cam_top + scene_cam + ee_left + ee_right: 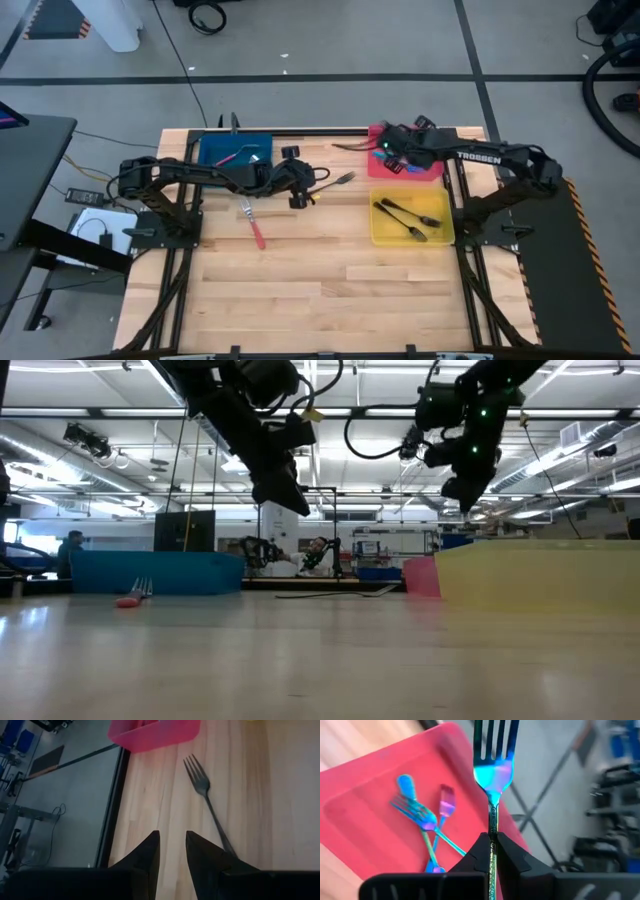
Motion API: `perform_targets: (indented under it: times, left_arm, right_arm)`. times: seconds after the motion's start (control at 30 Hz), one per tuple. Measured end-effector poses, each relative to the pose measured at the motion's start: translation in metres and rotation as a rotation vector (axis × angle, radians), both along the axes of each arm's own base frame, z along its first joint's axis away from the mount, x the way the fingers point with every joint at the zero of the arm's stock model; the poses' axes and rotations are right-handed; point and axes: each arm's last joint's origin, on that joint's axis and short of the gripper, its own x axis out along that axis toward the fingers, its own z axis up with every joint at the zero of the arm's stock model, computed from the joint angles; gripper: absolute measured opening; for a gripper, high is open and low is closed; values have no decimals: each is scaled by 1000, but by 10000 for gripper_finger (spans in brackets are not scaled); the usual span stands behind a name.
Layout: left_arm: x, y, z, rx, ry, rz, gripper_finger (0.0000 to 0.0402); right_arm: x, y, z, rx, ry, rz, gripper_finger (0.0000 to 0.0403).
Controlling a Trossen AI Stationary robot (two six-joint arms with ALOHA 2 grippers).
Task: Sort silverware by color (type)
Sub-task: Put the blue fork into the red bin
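High view: my right arm reads "TROSSEN". Right gripper pinches an iridescent fork above the red tray, which holds two more. Yellow tray holds two dark forks. Left gripper hangs narrowly parted, empty, beside a grey fork.

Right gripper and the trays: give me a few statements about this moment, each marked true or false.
1. The right gripper is shut on an iridescent fork above the red tray. True.
2. The yellow tray holds red-handled forks. False: it holds two dark forks.
3. The left gripper grips the dark fork on the table. False: its jaws are apart and empty, the fork lying beside them.
4. A red-handled fork lies on the table, outside the trays. True.
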Motion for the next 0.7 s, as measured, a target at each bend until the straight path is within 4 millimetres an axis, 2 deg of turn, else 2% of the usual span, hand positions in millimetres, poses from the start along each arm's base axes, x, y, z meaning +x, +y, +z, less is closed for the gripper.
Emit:
perform_targets:
  times: [0.23, 0.33, 0.5, 0.7]
  left_arm:
    - [-2, 6, -1, -2, 13, 19, 98]
    - [-3, 9, -1, -3, 16, 29, 98]
    - [-4, 14, -1, -3, 18, 44, 98]
    - [-5, 18, -1, -5, 17, 56, 98]
  right_arm:
    - [-12, -30, -15, 180, -39, 165, 19]
    - [-21, -39, -22, 216, -52, 169, 19]
    - [-34, -45, -35, 256, -57, 127, 30]
    - [-38, -50, -51, 205, -79, 131, 52]
